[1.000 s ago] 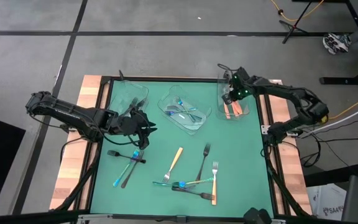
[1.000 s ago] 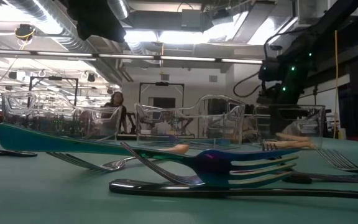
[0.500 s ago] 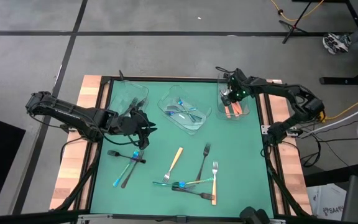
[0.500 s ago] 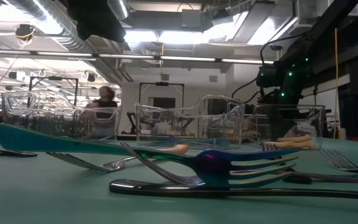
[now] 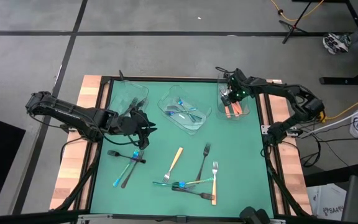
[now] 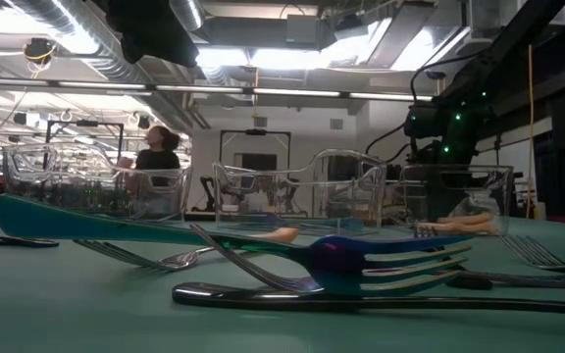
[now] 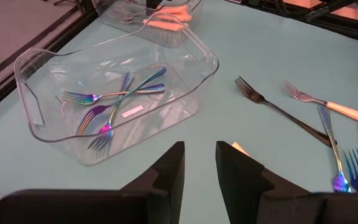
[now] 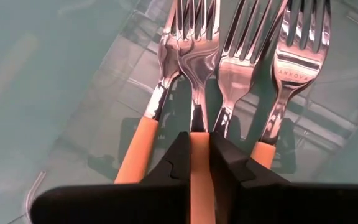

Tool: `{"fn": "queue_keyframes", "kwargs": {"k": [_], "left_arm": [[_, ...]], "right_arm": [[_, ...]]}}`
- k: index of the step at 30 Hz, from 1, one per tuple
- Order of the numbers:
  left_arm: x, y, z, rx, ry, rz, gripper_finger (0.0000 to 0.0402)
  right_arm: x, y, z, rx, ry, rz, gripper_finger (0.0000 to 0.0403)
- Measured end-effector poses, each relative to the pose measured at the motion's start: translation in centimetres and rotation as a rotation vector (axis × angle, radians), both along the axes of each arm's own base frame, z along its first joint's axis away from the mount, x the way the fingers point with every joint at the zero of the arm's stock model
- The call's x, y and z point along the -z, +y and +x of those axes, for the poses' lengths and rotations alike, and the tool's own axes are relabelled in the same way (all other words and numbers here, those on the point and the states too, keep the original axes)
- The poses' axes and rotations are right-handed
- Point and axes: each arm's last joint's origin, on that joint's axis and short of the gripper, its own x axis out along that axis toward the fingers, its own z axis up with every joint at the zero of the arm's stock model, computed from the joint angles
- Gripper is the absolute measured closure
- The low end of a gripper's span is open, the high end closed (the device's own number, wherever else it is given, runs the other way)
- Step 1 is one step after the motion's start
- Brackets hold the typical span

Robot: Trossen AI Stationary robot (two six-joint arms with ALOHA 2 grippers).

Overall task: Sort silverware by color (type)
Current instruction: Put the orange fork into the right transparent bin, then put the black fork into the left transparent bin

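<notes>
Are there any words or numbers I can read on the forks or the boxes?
"ARKOVA" (roughly; the letters are small): stamped on the neck of a silver fork with an orange handle in the clear plastic tray.
White label among the iridescent blue-purple forks: too small to read.
Nothing else is readable.

Small stamped word, roughly "ARKOVA" and hard to read, on neck of orange-handled fork [image 8: 301, 59]

Three clear trays [image 5: 185, 110] stand along the far side of the worktop [image 5: 241, 162]. The middle tray holds three iridescent forks [image 7: 114, 102]. The right tray [image 5: 234, 107] holds four orange-handled forks [image 8: 229, 68]. Two arms, each with one gripper, work here.
</notes>
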Motion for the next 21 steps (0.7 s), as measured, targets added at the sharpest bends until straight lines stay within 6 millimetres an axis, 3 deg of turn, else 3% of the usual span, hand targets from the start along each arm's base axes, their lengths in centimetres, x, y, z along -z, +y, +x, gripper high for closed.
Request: {"fn": "queue_keyframes", "kwargs": {"k": [10,21], "left_arm": [[0.00,0.00,0.00,-0.001,0.000,-0.001,0.0316],[0.06,0.01,-0.05,-0.041,-0.012,-0.055,0.0316]], "right_arm": [[0.06,0.02,-0.05,0.001,0.010,-0.001,0.0296],[-0.73,0.32,-0.23,0.000,-0.018,-0.012,0.0288]]}}
